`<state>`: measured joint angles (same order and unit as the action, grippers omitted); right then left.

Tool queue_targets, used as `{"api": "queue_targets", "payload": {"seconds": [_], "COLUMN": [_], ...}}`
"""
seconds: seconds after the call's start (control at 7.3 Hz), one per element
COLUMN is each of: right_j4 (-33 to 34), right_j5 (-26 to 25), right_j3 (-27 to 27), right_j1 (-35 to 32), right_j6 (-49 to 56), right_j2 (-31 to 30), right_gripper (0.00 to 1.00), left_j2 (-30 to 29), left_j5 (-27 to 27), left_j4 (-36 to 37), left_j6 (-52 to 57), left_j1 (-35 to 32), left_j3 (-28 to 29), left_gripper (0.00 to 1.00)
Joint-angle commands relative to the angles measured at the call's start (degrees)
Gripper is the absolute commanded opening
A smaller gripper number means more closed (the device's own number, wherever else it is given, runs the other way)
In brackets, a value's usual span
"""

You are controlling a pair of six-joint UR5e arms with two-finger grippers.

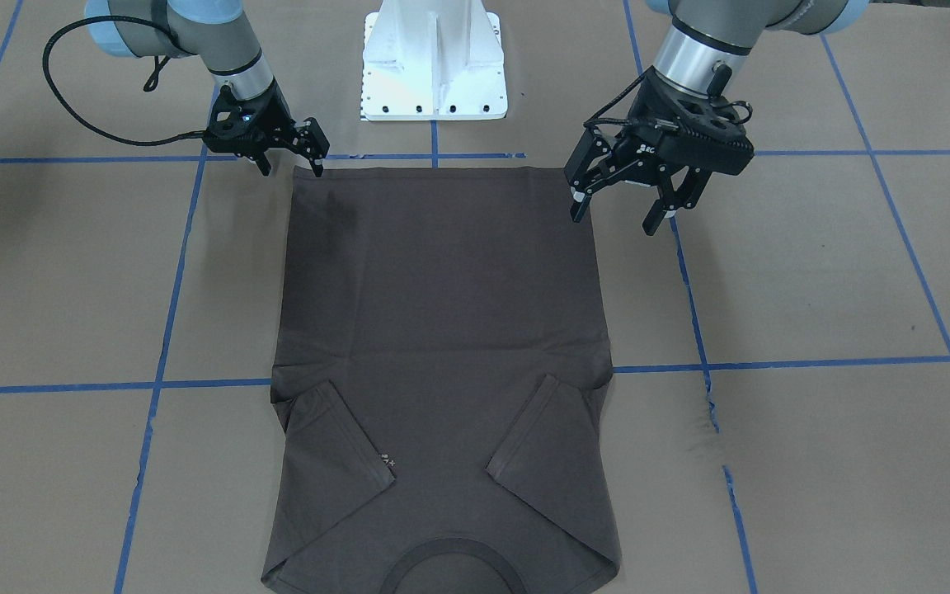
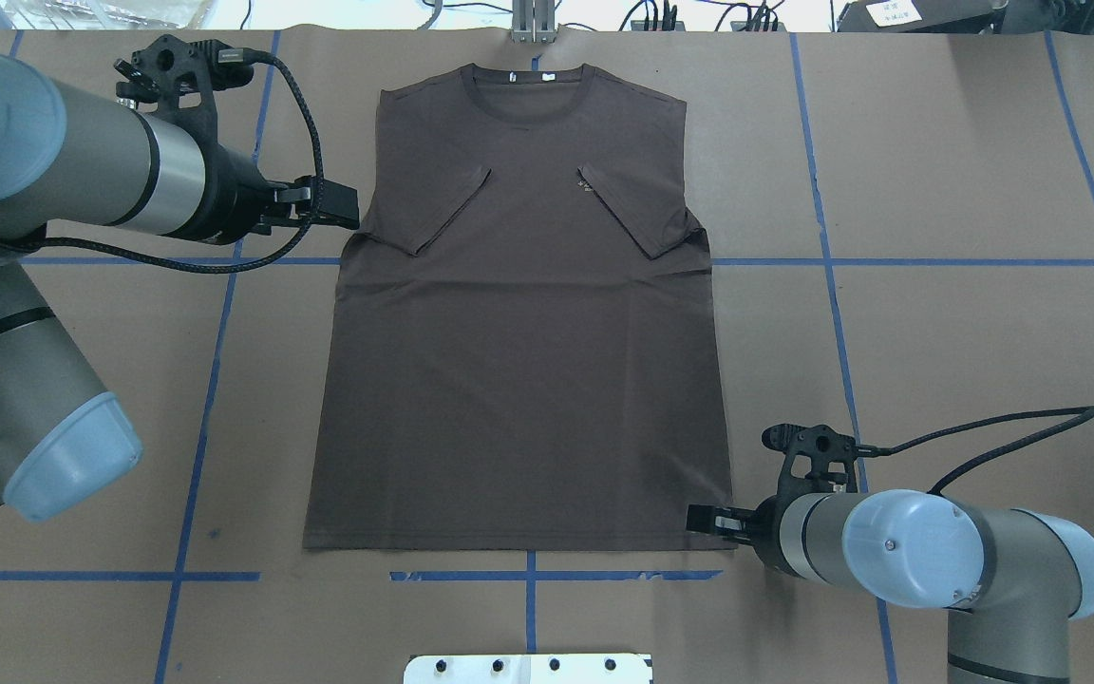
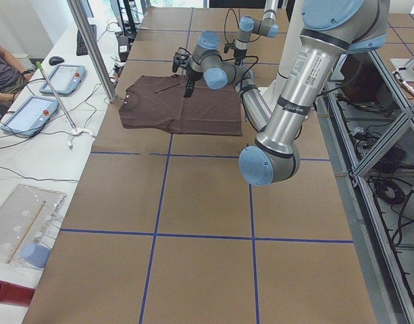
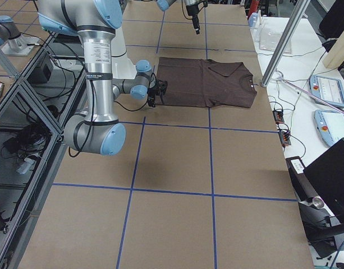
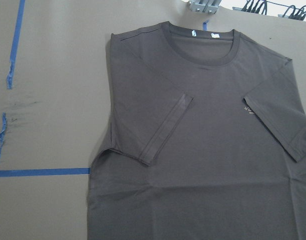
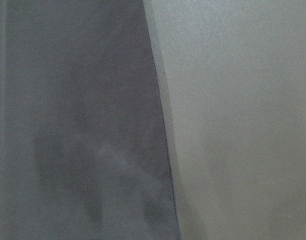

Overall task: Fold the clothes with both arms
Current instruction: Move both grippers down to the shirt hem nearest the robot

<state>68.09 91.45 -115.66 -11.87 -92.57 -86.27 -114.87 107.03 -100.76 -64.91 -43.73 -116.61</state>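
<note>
T-shirt (image 1: 442, 330) lies flat on the desk (image 1: 813, 272), front up. Its hem is toward the robot's white base (image 1: 434, 66) and its collar (image 1: 452, 546) is at the far side. Both sleeves (image 1: 343, 454) are folded in over the chest, one partly covering the small pale lettering (image 5: 248, 110). The body is mostly smooth, with a few creases across it just below the sleeves.

My right gripper (image 1: 291, 169) is low at the hem corner on its side, jaws wide apart with nothing between them. One fingertip (image 1: 317, 169) sits right at the corner, but I can't tell if it touches the fabric. The right wrist view is blurry and close, showing only the shirt's side edge against the brown paper.

My left gripper (image 1: 615, 221) hangs well above the desk on the shirt's other side, jaws spread wide and holding nothing. In the overhead view it lines up beside the folded sleeve. The left wrist view looks down on the collar, both sleeves and the chest.

Blue tape lines (image 1: 772, 363) grid the desk, and one runs under the shirt at sleeve level.
</note>
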Motion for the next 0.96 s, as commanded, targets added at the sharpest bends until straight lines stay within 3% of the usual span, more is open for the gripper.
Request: {"api": "queue_targets", "payload": {"seconds": [0.0, 0.27, 0.82], "right_j4": [2.74, 6.50, 6.70], "right_j5": [0.22, 0.48, 1.80], "right_j3": [0.26, 1.57, 1.50], "right_j1": [0.80, 0.80, 0.18], "right_j6": [-0.24, -0.16, -0.07], "right_j2": [1.27, 5.04, 4.36], "right_gripper": [0.95, 0.93, 0.88], "left_j2": [0.08, 0.26, 0.17], "left_j5": [-0.07, -0.07, -0.07], "left_j4": [0.04, 0.04, 0.04], "left_j6": [-0.04, 0.05, 0.05], "left_j1": [-0.12, -0.21, -0.21], "left_j3": [-0.11, -0.20, -0.20], "left_gripper": [1.00, 1.00, 1.00]}}
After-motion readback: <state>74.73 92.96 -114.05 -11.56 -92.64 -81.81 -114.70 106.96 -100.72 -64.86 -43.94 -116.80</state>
